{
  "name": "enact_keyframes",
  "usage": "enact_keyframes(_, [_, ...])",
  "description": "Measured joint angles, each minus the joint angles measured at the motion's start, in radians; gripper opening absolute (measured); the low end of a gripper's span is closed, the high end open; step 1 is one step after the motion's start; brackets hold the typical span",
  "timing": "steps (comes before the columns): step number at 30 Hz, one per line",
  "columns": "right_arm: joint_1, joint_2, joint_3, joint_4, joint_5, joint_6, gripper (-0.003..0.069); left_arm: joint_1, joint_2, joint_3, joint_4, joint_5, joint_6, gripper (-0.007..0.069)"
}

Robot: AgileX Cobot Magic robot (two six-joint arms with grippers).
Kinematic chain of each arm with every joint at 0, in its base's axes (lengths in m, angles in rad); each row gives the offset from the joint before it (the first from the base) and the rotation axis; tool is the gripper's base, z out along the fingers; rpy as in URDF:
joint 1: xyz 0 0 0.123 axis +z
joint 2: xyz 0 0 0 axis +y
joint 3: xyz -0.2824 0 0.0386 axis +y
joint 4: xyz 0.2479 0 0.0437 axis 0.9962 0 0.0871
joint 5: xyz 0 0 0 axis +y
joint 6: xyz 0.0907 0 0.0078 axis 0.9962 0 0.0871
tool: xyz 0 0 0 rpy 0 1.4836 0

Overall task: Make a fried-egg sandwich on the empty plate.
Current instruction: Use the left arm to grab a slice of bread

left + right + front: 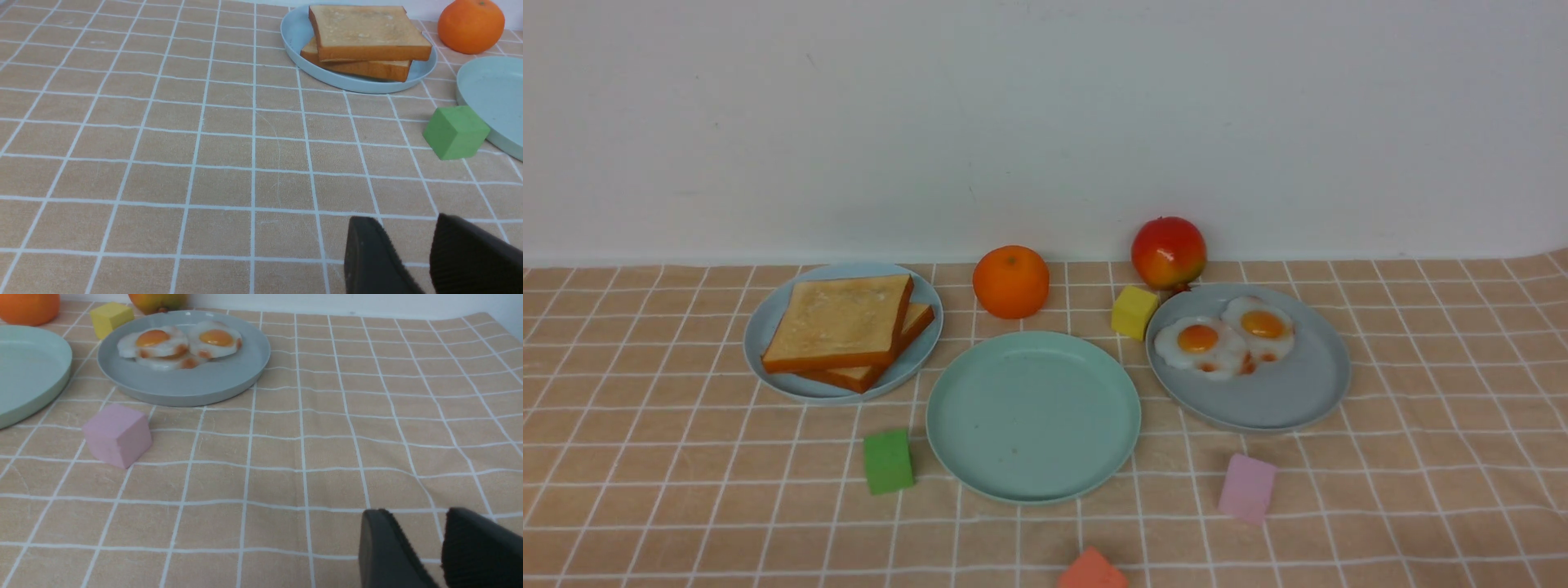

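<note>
The empty plate, round and mint green, sits mid-table; its rim also shows in the left wrist view and the right wrist view. Two toast slices lie stacked on a pale blue plate at the left. Two fried eggs lie side by side on a grey-blue plate at the right. No assembled fried-egg sandwich shows. My left gripper hangs open over bare cloth, well short of the toast. My right gripper is open over bare cloth, away from the eggs. Neither gripper shows in the front view.
An orange and a red-yellow fruit stand at the back by the white wall. Small blocks lie round the mint plate: yellow, green, pink, and an orange-red one at the front edge.
</note>
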Motion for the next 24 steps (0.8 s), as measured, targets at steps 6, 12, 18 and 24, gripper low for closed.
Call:
enact_keyframes(6, [0.0, 0.0, 0.009, -0.001, -0.286, 0.012, 0.0239, 0.0, 0.0, 0.001, -0.046, -0.193, 0.0, 0.0238])
enact_keyframes(12, [0.0, 0.0, 0.009, -0.001, -0.632, 0.022, 0.0239, 0.0, 0.0, 0.001, -0.066, -0.426, 0.0, 0.0238])
enact_keyframes(18, [0.0, 0.0, 0.009, 0.015, -0.85, 0.121, 0.0239, 0.0, 0.0, 0.002, -0.081, -0.482, -0.009, 0.0238])
enact_keyframes(24, [0.0, 0.0, -0.108, 0.043, -0.812, 0.332, 0.0239, 0.0, 0.0, -0.002, -0.229, -0.857, -0.194, 0.0238])
